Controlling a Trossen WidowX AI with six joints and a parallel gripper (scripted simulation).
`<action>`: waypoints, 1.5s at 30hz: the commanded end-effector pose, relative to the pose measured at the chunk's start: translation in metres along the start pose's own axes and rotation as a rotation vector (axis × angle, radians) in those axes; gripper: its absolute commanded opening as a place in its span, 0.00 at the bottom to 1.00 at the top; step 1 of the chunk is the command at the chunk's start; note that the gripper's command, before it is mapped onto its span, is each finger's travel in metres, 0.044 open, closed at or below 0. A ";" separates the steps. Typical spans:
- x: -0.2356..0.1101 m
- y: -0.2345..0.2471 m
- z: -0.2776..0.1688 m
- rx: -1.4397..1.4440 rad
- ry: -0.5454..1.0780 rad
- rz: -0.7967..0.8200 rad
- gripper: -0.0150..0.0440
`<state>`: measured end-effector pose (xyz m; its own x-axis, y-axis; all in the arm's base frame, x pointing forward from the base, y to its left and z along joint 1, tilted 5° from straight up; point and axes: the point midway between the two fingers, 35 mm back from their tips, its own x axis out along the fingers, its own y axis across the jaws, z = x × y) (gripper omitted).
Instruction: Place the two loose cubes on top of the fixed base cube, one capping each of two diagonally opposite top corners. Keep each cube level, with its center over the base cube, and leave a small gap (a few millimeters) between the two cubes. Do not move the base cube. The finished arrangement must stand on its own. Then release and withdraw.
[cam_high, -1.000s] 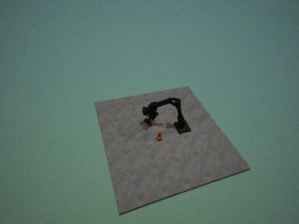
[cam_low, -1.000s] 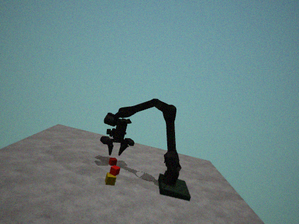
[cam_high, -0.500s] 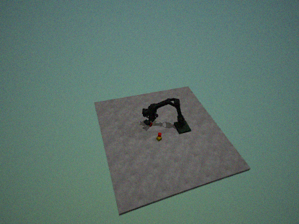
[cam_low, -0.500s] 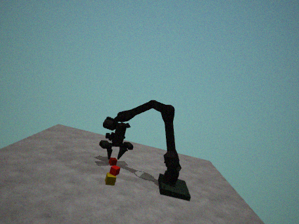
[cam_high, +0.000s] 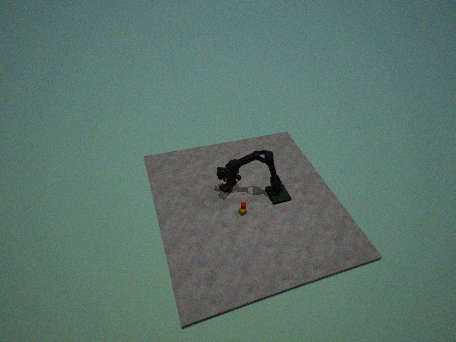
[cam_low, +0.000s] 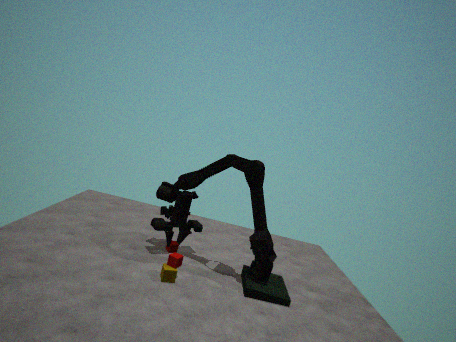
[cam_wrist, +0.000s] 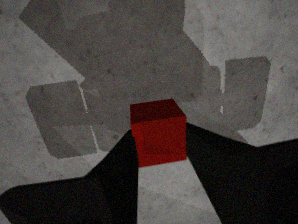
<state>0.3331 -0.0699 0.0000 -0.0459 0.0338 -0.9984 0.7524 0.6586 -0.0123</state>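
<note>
A yellow base cube (cam_high: 243, 212) (cam_low: 168, 273) stands on the grey mat (cam_high: 260, 270) (cam_low: 75, 280). One red cube (cam_high: 243, 205) (cam_low: 175, 259) sits on top of it, over one corner. The second red cube (cam_wrist: 159, 135) (cam_low: 172, 246) rests on the mat a short way behind the base cube. My gripper (cam_wrist: 157, 131) (cam_low: 173, 243) (cam_high: 229, 189) is down at the mat, and its two dark fingers press against the left and right faces of this cube. The base cube is outside the wrist view.
The arm's dark green base plate (cam_high: 278, 195) (cam_low: 265, 290) stands to the right of the cubes. The arm's shadow falls on the mat around the gripper. Past the mat's edges there is only plain teal ground.
</note>
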 end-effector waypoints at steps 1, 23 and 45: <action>0.000 0.000 0.000 0.005 -0.003 -0.002 0.43; -0.063 0.003 0.004 0.005 -0.004 -0.002 0.43; -0.109 0.009 -0.008 -0.092 -0.004 -0.002 0.43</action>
<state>0.3385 -0.0698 0.1069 -0.0482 0.0347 -0.9982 0.7334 0.6797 -0.0118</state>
